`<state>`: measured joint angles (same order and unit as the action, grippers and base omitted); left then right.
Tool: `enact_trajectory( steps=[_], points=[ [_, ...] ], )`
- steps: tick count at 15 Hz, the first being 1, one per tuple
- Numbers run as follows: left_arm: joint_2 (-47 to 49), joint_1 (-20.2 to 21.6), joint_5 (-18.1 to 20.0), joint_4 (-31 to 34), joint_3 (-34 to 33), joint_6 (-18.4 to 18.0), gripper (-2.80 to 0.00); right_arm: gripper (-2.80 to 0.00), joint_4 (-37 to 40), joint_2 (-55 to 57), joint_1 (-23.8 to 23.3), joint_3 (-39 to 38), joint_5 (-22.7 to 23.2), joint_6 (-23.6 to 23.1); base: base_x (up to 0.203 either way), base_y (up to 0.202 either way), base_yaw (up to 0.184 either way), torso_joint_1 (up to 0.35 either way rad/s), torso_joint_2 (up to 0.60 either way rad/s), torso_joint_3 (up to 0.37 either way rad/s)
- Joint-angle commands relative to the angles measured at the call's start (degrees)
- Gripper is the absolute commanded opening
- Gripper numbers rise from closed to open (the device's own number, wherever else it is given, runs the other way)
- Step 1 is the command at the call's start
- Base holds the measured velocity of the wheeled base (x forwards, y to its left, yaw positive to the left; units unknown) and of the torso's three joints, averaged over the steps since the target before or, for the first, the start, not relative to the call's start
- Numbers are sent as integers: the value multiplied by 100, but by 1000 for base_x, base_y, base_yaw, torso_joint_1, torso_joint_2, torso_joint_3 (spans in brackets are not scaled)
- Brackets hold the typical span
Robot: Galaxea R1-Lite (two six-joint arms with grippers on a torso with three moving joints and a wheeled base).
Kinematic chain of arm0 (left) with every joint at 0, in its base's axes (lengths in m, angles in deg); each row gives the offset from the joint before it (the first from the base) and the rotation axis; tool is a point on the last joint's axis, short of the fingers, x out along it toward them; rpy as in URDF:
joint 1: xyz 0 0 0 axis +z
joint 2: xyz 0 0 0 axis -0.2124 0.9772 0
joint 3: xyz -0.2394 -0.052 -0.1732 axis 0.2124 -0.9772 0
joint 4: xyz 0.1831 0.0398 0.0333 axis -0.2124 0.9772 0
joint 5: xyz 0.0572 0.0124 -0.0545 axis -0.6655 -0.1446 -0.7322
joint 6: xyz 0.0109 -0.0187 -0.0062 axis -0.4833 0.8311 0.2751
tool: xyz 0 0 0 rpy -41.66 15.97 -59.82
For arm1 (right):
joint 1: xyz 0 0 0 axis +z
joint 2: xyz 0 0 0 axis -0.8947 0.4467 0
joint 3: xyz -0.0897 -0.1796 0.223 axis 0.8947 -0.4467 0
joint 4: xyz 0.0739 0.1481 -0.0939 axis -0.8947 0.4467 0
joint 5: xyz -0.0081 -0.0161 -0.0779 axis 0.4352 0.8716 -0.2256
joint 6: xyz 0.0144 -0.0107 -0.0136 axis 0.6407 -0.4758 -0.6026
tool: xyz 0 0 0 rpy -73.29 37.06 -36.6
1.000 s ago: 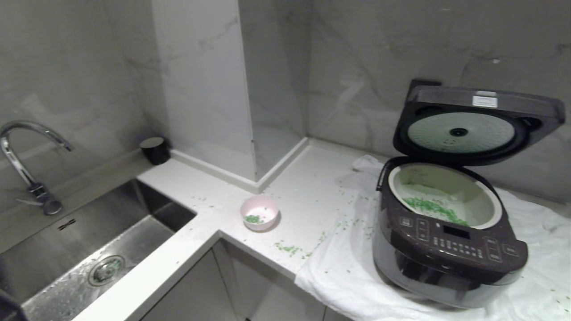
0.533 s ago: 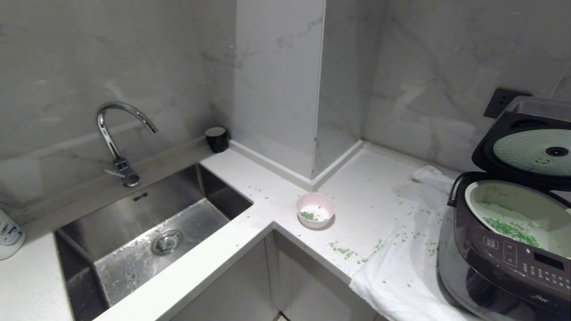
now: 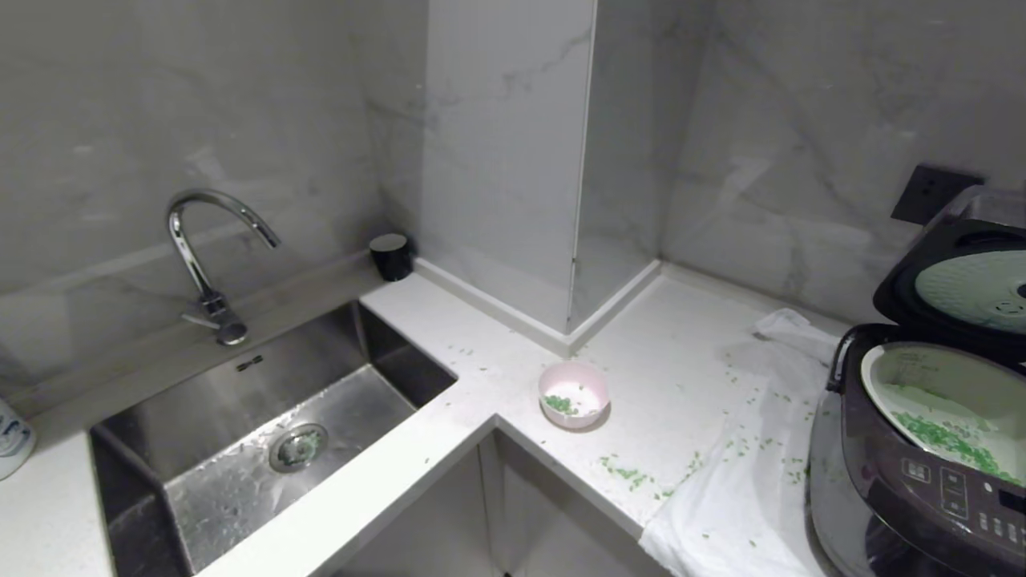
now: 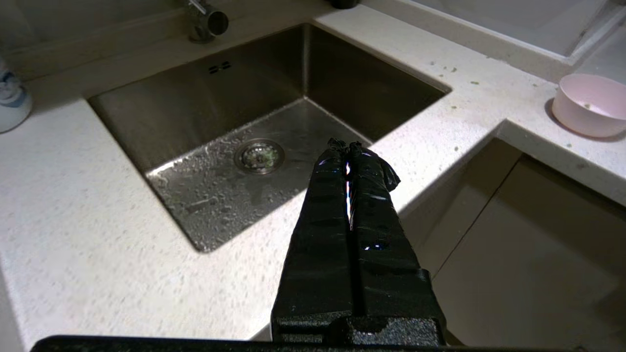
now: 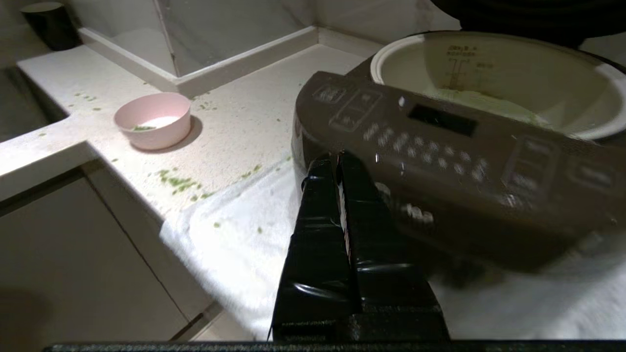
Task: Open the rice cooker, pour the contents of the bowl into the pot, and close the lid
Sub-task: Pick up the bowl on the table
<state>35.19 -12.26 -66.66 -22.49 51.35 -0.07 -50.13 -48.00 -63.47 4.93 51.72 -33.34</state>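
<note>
The dark rice cooker (image 3: 906, 497) stands at the right edge on a white cloth, its lid (image 3: 962, 276) raised. Its white pot (image 3: 946, 409) holds green contents (image 3: 934, 437). The pink bowl (image 3: 574, 394) sits on the counter near the inner corner with a few green bits (image 3: 559, 404) inside. Neither arm shows in the head view. My left gripper (image 4: 348, 145) is shut and empty, pointing over the counter edge by the sink. My right gripper (image 5: 337, 157) is shut and empty, in front of the cooker (image 5: 455, 151); the bowl (image 5: 153, 120) lies off to its side.
A steel sink (image 3: 240, 433) with a curved tap (image 3: 200, 264) fills the left. A black cup (image 3: 390, 256) stands by the wall column. Green bits (image 3: 625, 473) are scattered over the counter and the white cloth (image 3: 737, 505). A white bottle (image 3: 10, 437) sits at far left.
The whole head view has swung left: the cooker slid from the middle right to the right edge, and the sink and tap came fully into view. Things on the counter keep their places.
</note>
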Motion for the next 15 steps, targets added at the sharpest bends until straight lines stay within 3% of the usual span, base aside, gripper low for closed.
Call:
enact_trajectory(
  steps=[1, 4, 11, 15],
  points=[
    [-10, 0, -4, 1, 1, 4, -280, -280, -6, 0, 0, 0, -1, 12, 204, 0, 2, 7, 10, 2],
    [-10, 0, -4, -4, 1, 4, -280, -280, -6, 0, 0, 0, -1, 12, 167, 0, 0, 6, 4, 2],
    [-19, 18, -13, -4, 1, 12, -280, -280, -6, 0, 0, 0, -1, 3, 0, 0, 0, 0, 0, 0],
    [462, 33, -75, 28, 800, 133, -280, -280, -6, 0, 0, 0, -1, 3, 0, 0, 0, 0, 0, 0]
  ],
)
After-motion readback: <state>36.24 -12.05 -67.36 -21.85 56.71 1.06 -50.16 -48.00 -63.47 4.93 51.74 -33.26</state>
